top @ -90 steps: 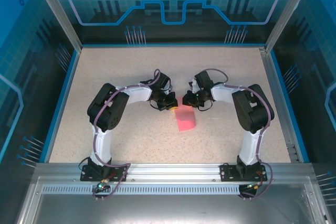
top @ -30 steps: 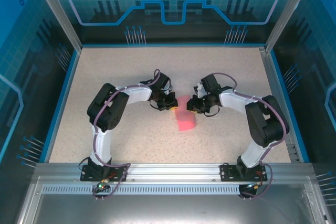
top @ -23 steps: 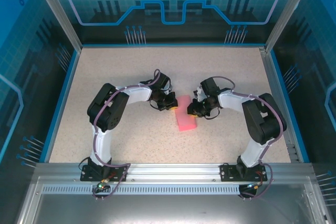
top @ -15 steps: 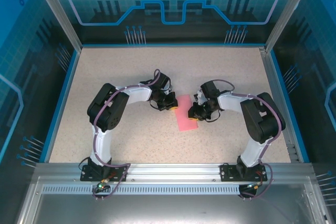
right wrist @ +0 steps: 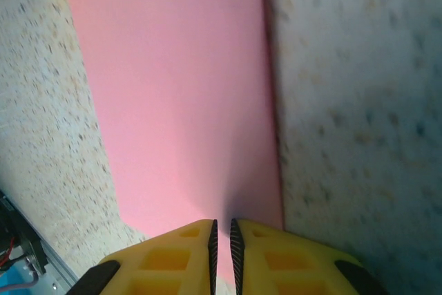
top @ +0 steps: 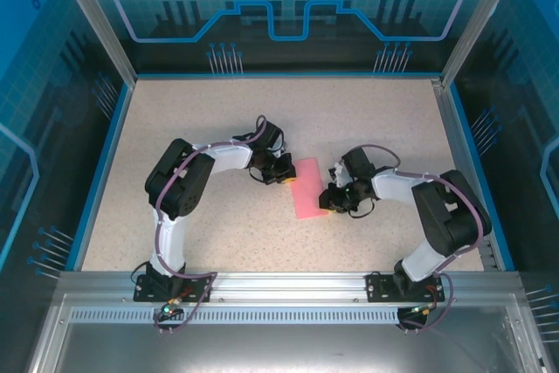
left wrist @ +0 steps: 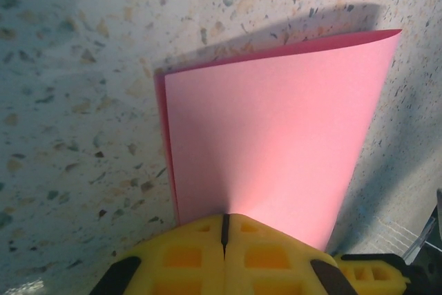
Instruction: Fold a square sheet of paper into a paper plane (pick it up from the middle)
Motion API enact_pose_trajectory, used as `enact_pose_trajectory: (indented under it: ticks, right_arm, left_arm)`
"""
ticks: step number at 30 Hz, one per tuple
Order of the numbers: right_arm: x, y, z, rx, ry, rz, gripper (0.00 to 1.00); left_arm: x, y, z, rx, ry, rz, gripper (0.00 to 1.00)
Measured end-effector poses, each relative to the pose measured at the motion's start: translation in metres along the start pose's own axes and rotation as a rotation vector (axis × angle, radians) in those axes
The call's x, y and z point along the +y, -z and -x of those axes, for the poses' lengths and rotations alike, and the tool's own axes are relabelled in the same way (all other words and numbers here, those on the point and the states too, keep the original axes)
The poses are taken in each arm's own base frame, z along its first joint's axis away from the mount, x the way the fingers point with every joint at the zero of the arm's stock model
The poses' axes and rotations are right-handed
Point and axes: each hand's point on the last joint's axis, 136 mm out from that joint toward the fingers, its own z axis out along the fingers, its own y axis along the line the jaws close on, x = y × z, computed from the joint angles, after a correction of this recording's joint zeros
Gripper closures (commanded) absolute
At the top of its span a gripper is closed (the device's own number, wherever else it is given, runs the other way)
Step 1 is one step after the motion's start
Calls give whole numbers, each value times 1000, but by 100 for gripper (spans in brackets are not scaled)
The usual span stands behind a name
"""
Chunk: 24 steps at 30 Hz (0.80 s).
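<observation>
Pink-red square sheet of paper (top: 307, 189) lies folded in the middle of the speckled beige counter (top: 218, 111), with bare room all round. Left arm's yellow fingers (left wrist: 186, 253) are clamped on its left edge. Right fingers (right wrist: 173, 260), nearly closed, have slid nearer along its right edge since a second ago. They're not pinching it.

I've got a speckled beige worktop (top: 218, 120) with a blue rim round it. The pink sheet of paper (top: 307, 191) lies on it near the middle, a bit right of centre and at a slant. It is folded over on itself. In the left wrist view the lower layer's edge peeks out along the left side. The sheet throws a dark shadow on the speckle beyond its far edge.
</observation>
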Motion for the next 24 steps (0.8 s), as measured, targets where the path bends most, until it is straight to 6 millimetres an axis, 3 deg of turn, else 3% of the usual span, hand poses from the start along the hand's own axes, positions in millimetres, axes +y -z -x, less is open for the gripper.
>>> enact_pose_trajectory:
  ticks: [4,7,13,17,24]
  right_arm:
    - [-7,10,-16,15,-22,-39,82]
    - [-5,20,-17,2,-24,-54,82]
    - [30,36,32,-115,13,-2,83]
    - [33,21,64,-140,2,0,83]
    - [30,-4,75,-95,-8,-11,84]
  left_arm:
    - [0,0,0,0,0,-1,97]
    - [0,0,0,0,-1,-1,97]
    - [-1,0,0,-1,-1,-2,97]
    - [0,0,0,-1,0,-2,97]
    - [-1,0,0,0,0,-1,97]
